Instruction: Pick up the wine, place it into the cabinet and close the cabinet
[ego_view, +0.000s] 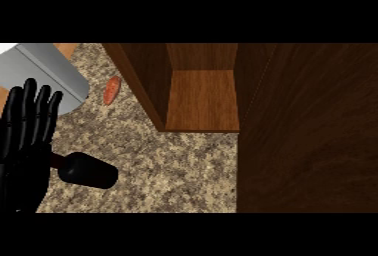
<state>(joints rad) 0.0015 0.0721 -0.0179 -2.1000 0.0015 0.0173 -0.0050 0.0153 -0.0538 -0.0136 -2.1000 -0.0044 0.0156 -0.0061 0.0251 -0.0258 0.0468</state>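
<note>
Wine (87, 171) lies unlabelled beside left hand (26, 135); cabinet (201, 100) open.

Left hand: the left hand (26, 145) shows at the view's left edge — open, fingers (31, 100) straight and pointing up.
Wine: the wine (87, 170) lies on its side on the desk (170, 170), dark, just right of the hand.
Cabinet: the cabinet (201, 100) stands open — its door (310, 130) fills the right side.
Other things: a small orange sausage (111, 90) lies near a grey object (52, 70) at upper left.
</note>
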